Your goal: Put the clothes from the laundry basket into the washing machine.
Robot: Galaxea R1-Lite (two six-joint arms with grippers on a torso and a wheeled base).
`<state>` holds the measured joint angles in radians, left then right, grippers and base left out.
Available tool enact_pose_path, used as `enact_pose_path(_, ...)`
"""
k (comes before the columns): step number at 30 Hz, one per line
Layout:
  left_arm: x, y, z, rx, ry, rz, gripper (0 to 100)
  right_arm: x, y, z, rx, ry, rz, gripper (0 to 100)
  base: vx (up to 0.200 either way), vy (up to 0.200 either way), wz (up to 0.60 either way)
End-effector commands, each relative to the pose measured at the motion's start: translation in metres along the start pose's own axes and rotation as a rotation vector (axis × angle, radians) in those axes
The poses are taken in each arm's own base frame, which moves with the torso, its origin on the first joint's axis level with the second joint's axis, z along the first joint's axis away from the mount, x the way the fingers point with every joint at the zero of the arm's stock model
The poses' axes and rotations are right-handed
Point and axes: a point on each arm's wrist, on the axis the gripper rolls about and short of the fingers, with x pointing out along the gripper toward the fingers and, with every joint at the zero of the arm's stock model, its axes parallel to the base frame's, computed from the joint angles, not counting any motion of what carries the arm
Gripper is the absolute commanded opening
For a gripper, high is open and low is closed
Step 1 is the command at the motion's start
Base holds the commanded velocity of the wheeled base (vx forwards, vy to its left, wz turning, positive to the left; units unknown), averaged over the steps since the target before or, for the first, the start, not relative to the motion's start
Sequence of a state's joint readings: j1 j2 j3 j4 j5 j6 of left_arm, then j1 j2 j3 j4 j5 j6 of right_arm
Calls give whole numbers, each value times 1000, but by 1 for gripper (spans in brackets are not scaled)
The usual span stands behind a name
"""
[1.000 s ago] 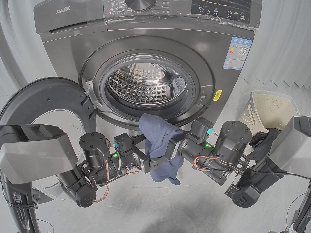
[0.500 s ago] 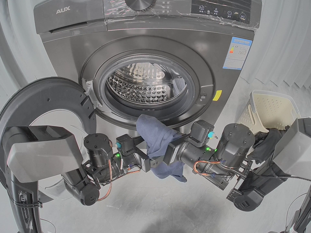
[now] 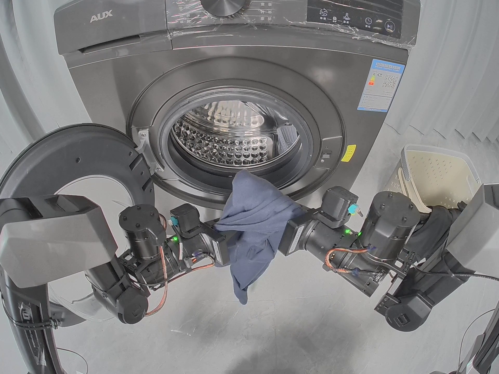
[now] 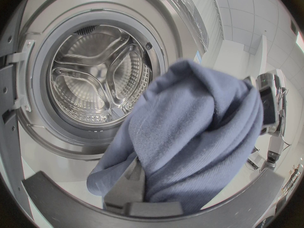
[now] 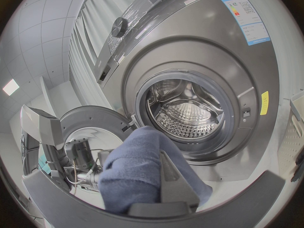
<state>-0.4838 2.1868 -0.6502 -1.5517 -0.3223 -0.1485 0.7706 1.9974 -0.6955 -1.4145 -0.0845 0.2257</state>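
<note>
A blue garment (image 3: 254,222) hangs in front of the washing machine's open drum (image 3: 228,131), its top edge at the door seal's lower lip and its tail drooping toward the floor. My left gripper (image 3: 231,239) holds it from the left and my right gripper (image 3: 276,232) from the right, both shut on the cloth and largely covered by it. The left wrist view has the garment (image 4: 190,127) draped over one finger (image 4: 129,181). In the right wrist view the garment (image 5: 136,168) lies against a finger (image 5: 172,178).
The round door (image 3: 67,157) stands swung open to the left, close behind my left arm. A cream laundry basket (image 3: 442,170) sits at the right beside the machine, with a dark garment (image 3: 434,224) hanging over its front rim. Bare grey floor lies below the arms.
The two grippers have drawn apart, spreading the blue garment. Its top now reaches the drum's lower lip and its tail hangs longer.
</note>
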Motion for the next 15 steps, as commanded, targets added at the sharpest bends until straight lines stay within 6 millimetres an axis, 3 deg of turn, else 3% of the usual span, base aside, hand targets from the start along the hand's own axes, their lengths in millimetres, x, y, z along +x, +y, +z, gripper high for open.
enact_pose_path(1,-12,-7,22,0,-48,-4,0,-9,-12,-2,-5,29,-40,0,0,0,0)
enact_pose_path(9,-31,-20,50,1,-112,-13,0,-25,-16,-25,-9,136,-52,0,0,0,0)
enact_pose_path(15,-41,-25,53,-8,-107,-18,0,-18,1,-20,-3,73,16,0,0,0,0)
